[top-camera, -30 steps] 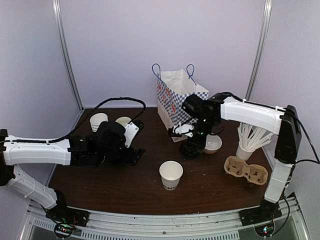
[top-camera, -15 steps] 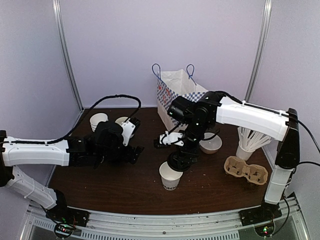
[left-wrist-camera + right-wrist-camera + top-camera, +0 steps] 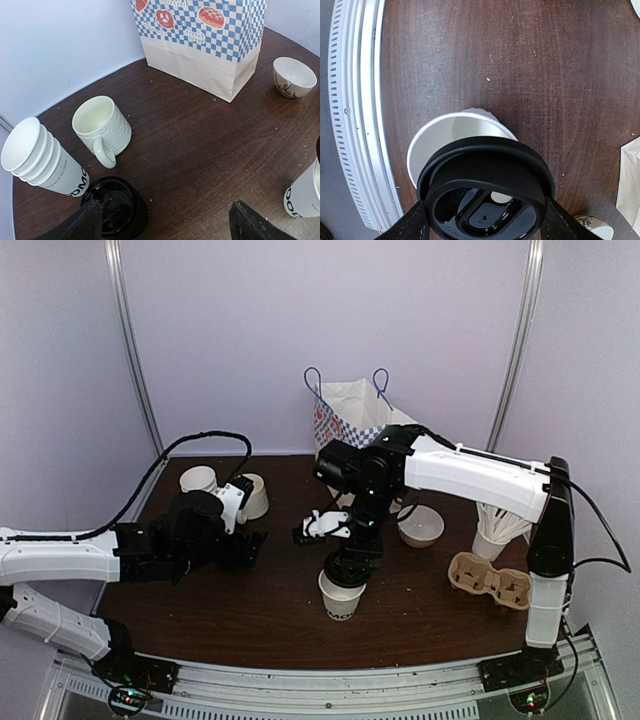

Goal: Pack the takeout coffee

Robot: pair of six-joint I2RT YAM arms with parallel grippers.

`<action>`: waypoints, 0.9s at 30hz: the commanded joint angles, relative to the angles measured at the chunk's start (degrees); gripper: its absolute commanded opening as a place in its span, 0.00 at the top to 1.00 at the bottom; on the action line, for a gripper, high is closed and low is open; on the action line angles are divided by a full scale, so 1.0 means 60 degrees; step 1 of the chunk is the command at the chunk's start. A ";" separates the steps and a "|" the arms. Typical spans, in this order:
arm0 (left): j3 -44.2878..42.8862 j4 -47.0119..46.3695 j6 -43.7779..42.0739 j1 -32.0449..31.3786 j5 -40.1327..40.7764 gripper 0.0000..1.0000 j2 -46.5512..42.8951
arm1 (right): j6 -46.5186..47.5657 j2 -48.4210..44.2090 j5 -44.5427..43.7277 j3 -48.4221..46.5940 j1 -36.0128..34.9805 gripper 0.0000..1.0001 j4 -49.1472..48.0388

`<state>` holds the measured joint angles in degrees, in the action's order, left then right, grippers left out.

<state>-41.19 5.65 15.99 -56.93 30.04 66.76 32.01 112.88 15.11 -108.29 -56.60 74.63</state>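
Note:
The white paper cup (image 3: 341, 597) stands open near the table's front middle; it also shows in the right wrist view (image 3: 445, 140) and at the right edge of the left wrist view (image 3: 305, 195). My right gripper (image 3: 345, 565) is shut on a black plastic lid (image 3: 487, 192) and holds it just above the cup's rim, partly covering the mouth. My left gripper (image 3: 250, 545) is open and empty, well above the table left of the cup, its fingertips (image 3: 75, 225) beside a stack of black lids (image 3: 116, 206).
A blue-checked paper bag (image 3: 355, 435) stands at the back. A cream mug (image 3: 102, 127), a stack of paper cups (image 3: 40, 160), a small bowl (image 3: 294, 76), a cardboard cup carrier (image 3: 491, 581) and a cup of stirrers (image 3: 498, 520) surround the work area.
My right arm swung from near the bag to over the paper cup with the lid and raised it slightly. My left arm drew back to the left.

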 commanded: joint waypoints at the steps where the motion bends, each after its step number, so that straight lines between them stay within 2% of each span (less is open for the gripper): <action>1: 0.0171 -0.0450 0.0185 0.0112 0.0188 0.08 -0.0212 | 0.0144 0.0171 -0.0401 -0.0300 -0.0237 0.28 0.0324; 27: 0.0511 -0.0485 0.0320 0.0203 0.0122 0.08 -0.0435 | 0.0175 0.0841 -0.0723 -0.0724 -0.0725 0.26 0.0619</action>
<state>-38.85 5.58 17.10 -56.18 30.26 64.71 32.88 117.03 11.53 -111.46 -60.27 76.95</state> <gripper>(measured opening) 0.923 0.746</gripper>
